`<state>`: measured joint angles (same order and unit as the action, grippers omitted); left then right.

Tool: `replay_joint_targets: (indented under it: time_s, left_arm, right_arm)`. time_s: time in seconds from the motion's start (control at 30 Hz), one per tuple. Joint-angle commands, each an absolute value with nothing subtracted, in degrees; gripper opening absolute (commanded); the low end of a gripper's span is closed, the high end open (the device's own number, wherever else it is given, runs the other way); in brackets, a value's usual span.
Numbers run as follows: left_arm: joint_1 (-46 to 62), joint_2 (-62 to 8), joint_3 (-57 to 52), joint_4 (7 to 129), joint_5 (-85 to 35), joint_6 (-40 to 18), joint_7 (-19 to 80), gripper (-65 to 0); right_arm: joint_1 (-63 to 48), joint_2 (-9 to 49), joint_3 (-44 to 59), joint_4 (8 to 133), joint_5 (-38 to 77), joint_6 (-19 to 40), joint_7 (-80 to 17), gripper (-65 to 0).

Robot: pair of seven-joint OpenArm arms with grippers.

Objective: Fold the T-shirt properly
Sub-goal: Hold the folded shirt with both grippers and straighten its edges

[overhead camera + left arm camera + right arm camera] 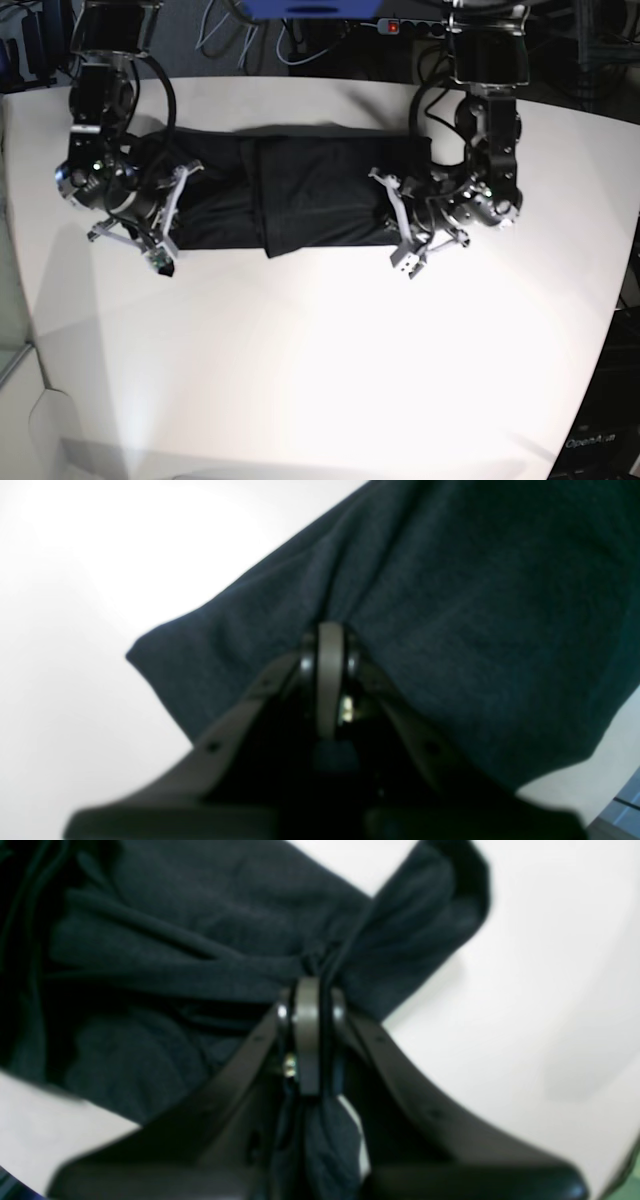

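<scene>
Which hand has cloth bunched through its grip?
The right hand: T-shirt fabric gathers and hangs through it. The left hand pinches a smoother edge.

A broad white table [330, 350] with a curved front edge fills most of the room's middle, glaring under the light. Behind it, cables [300, 45] tangle across the dark floor, beside a power strip [410, 27] (its red switch shows) and something blue [305, 8] at the back edge.
</scene>
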<state>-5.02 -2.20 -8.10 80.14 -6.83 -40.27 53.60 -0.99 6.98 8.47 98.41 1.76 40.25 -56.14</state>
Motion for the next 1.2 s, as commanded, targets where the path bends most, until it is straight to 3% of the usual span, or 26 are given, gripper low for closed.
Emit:
replay_joint_targets:
  time_s: [0.0,1.17]
  left_arm:
    - [-6.55,-2.33,-8.22,81.01,-6.64,-40.0,53.14,-65.0]
    - [-7.6,-2.68,-8.22,80.48,-6.64,-40.0,52.62,-65.0]
  right_arm:
    - [-0.4,7.6,8.66,99.91,1.98,40.0,-55.43,-64.8]
    - [-0.75,10.59,8.66,99.82,1.98,40.0,-55.34,-64.5]
